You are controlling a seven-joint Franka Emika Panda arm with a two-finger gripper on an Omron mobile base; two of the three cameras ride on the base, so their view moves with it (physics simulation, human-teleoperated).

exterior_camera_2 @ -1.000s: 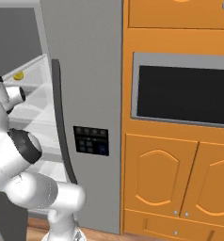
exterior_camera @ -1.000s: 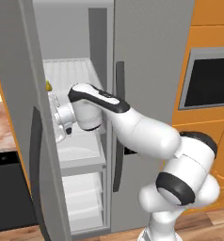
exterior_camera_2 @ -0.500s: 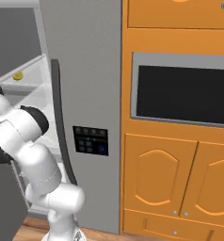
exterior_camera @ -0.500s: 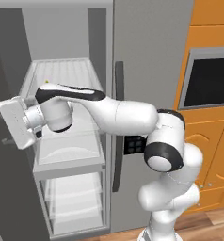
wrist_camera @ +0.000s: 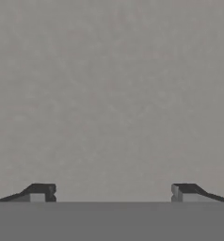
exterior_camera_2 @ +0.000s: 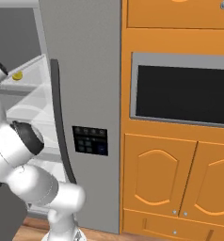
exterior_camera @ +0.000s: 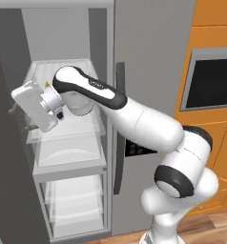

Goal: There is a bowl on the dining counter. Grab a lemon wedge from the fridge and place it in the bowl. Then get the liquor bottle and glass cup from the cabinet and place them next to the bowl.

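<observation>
The grey fridge [exterior_camera: 153, 57] stands with its left door [exterior_camera: 8, 181] swung wide open and its right door [exterior_camera_2: 81, 70] closed. The lemon wedge [exterior_camera_2: 17, 75], a tiny yellow piece, lies on the upper shelf; in the left base view the lemon wedge [exterior_camera: 47, 85] peeks out just above my wrist. My gripper [exterior_camera: 22, 118] is at the left of the opening, level with the upper shelf, pointing toward the open door. In the hand view the gripper [wrist_camera: 113, 193] is open, with nothing between its fingertips [wrist_camera: 38, 192] and a plain grey surface close ahead.
Pale shelves [exterior_camera: 70, 143] and lower drawers [exterior_camera: 75, 200] fill the fridge interior. A dark handle [exterior_camera: 119, 128] and a control panel [exterior_camera_2: 89, 140] are on the closed door. Orange cabinetry with a dark-windowed oven [exterior_camera_2: 184, 89] stands to the right.
The left fridge door has swung from partly open to wide open. My hand swept left out of the opening with it, then came back slightly right and up.
</observation>
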